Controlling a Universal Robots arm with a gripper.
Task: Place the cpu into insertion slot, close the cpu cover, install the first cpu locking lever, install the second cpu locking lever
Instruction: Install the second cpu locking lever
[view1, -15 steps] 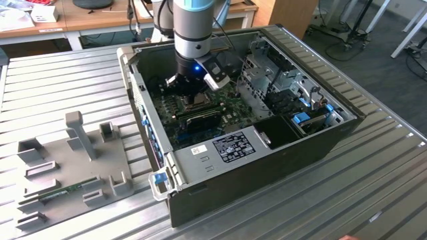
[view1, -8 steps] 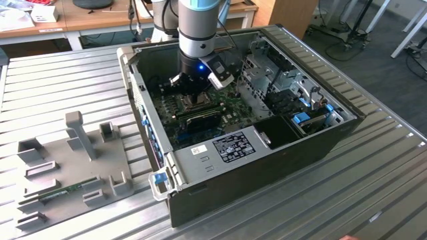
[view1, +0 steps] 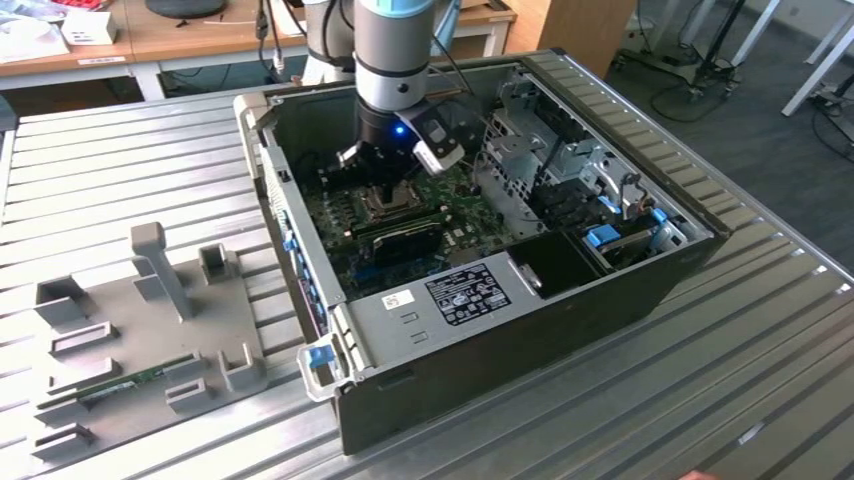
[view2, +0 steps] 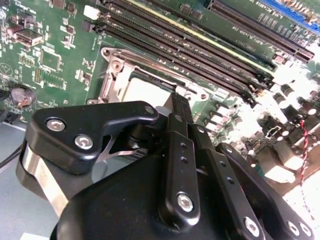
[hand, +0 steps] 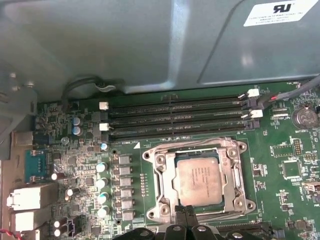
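- Cpu (hand: 204, 176) sits flat in the insertion slot (hand: 161, 174), its dull metal top facing up; we see this best in the first wrist view.
- Over it we see the cpu cover (hand: 231, 172) lying down, a shiny frame whose square window leaves the chip's top bare. We judge the cover to be closed, though we cannot tell whether any locking lever is latched.
- In the first wrist view, the gripper (hand: 186, 215) stands right at one edge of the socket, on the side away from the memory slots (hand: 175, 119). The chip lies just ahead of the fingertips, toward those slots.
- In the second wrist view, the dark fingers (view2: 178, 112) come together into a narrow point at the socket's rim, with nothing held between them. Whether they touch the frame we cannot tell.
- Around the socket spreads the green motherboard (hand: 285, 150), with the memory slots running parallel to the socket's far edge.
- In the exterior view, the board lies inside the open computer case (view1: 534, 340), which rests on a ribbed metal table (view1: 120, 170). The arm reaches down into the case from above.
- Beside the case, on the exterior view's left, we see a grey parts fixture (view1: 147, 330), well apart from the work.
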